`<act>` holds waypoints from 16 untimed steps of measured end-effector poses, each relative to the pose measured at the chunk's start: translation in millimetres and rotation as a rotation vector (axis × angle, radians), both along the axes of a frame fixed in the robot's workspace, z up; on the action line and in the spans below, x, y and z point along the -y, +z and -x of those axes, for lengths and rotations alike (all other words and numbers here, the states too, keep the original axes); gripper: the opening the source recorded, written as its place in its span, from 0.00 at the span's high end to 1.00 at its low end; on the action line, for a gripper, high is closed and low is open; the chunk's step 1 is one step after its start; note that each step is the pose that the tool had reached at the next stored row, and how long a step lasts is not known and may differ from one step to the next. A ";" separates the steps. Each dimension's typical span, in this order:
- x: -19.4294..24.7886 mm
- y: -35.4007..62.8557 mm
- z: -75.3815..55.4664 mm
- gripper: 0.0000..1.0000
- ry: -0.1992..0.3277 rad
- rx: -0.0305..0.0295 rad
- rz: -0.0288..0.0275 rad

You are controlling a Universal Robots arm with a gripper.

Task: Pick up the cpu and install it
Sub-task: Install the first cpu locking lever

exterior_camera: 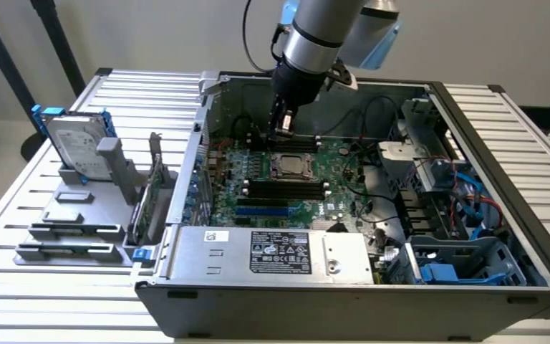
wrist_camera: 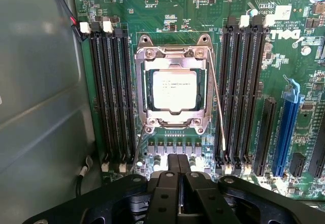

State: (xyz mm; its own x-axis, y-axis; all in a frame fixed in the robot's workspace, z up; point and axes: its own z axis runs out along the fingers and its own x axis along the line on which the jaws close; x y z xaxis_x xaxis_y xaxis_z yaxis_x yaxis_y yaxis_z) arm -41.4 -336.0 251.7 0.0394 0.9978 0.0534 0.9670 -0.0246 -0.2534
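Fingers (wrist_camera: 168,188) were held pressed together and empty near the socket (wrist_camera: 172,53), in which the cpu (wrist_camera: 174,89) was seated; clearance from its thin lever (wrist_camera: 218,107) was judged essential.

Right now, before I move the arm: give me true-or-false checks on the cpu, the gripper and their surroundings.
The cpu lies in the socket. True.
The gripper is shut on the cpu. False: it is shut on nothing, clear of the cpu.
The hard drive stands outside the case. True.
A card fills the blue slot. False: the slot is empty.
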 end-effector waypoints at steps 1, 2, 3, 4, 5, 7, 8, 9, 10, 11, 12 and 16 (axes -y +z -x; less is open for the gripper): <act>0.0 0.0 0.0 0.89 0.000 0.0000 0.0000; 0.0 0.0 0.0 0.89 0.000 0.0000 0.0001; 0.0 0.0 0.0 0.89 0.000 0.0000 0.0000; 0.0 0.0 0.0 0.89 0.000 0.0000 0.0000; 0.0 0.0 1.4 0.89 0.000 0.0009 -0.0004; 0.1 0.1 6.9 0.89 -0.002 0.0028 -0.0029; 0.0 0.0 9.6 0.89 -0.003 0.0028 -0.0053; 0.0 0.0 12.0 0.89 -0.006 0.0029 -0.0085; 0.0 0.0 14.4 0.89 -0.011 0.0029 -0.0114; 0.0 0.0 16.4 0.89 -0.016 0.0029 -0.0129; 0.0 0.0 17.9 0.89 -0.022 0.0030 -0.0140; 0.0 0.1 20.9 0.89 -0.063 0.0031 -0.0142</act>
State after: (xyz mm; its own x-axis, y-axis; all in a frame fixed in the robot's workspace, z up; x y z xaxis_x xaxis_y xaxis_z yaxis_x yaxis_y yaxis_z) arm -62.3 -336.0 251.8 0.1022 0.9925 0.0678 0.9645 -0.0822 -0.2511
